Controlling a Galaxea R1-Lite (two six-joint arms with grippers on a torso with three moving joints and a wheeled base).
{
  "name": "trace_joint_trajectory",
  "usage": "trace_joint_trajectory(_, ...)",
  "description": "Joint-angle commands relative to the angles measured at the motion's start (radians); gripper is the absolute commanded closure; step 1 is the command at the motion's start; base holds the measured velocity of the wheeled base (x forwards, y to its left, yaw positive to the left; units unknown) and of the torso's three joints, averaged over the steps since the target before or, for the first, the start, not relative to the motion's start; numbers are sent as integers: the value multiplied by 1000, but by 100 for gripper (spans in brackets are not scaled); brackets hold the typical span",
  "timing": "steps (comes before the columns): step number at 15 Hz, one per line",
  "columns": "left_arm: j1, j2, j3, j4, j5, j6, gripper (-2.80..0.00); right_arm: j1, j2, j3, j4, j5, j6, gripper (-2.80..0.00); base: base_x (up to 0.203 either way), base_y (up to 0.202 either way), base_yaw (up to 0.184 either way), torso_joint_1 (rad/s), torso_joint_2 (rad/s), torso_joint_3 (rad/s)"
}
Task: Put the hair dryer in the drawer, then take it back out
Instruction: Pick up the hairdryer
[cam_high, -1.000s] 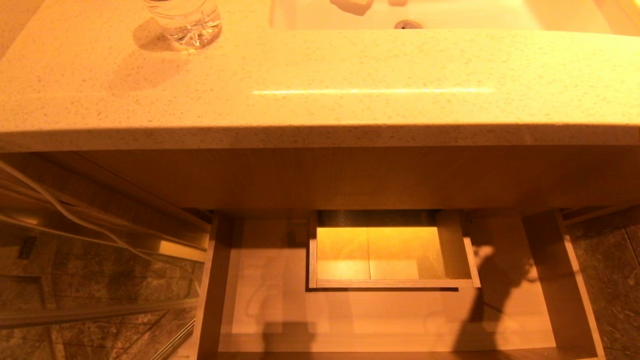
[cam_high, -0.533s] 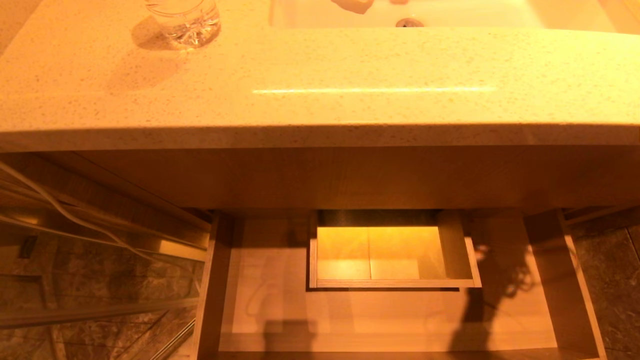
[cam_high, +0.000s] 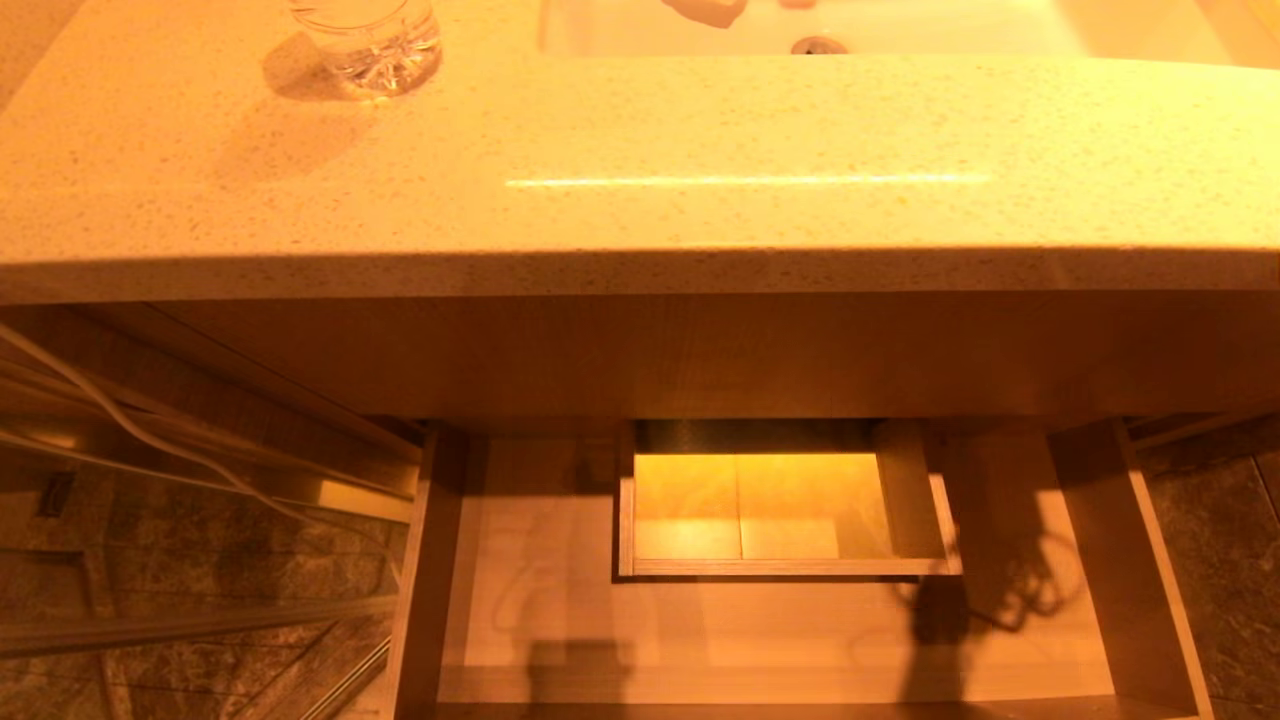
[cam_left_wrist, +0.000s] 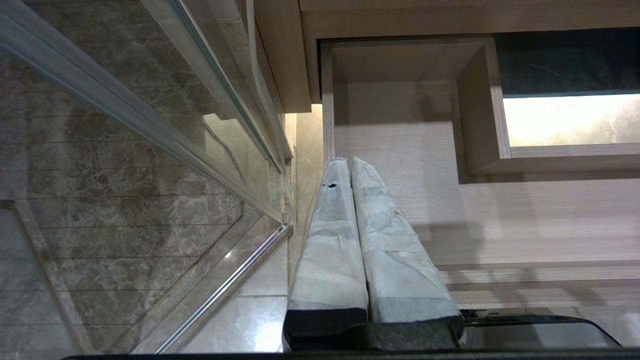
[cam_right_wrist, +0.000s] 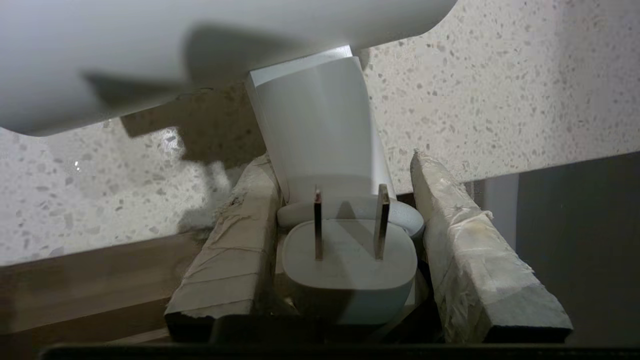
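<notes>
The white hair dryer is held by its handle in my right gripper, which is shut on it. Its white two-pin plug sits between the taped fingers, against the handle's base. The dryer's barrel crosses above, in front of the speckled counter. Neither this gripper nor the dryer appears in the head view; only their shadow falls on the drawer floor. The light wood drawer is pulled open, with its boxed cut-out in the middle. My left gripper is shut and hangs parked by the drawer's left side.
The speckled countertop overhangs the drawer, with a drinking glass at its back left and the sink basin behind. A glass panel and a white cable stand to the left.
The shadow of the dryer and its curly cord has slid toward the front of the drawer floor on the right. The left gripper and drawer have stayed put.
</notes>
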Motion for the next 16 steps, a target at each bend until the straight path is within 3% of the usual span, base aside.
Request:
trace_joint_trajectory(1, 0, 0, 2, 0, 0, 0, 0, 0, -51, 9, 33, 0, -1, 0, 0, 0, 0, 0, 0, 0)
trace_joint_trajectory(4, 0, 0, 2, 0, 0, 0, 0, -3, -63, -2, 132, -1, 4, 0, 0, 0, 0, 0, 0, 0)
trace_joint_trajectory(16, 0, 0, 2, 0, 0, -1, 0, -4, -123, 62, 130, 1, -2, 0, 0, 0, 0, 0, 0, 0)
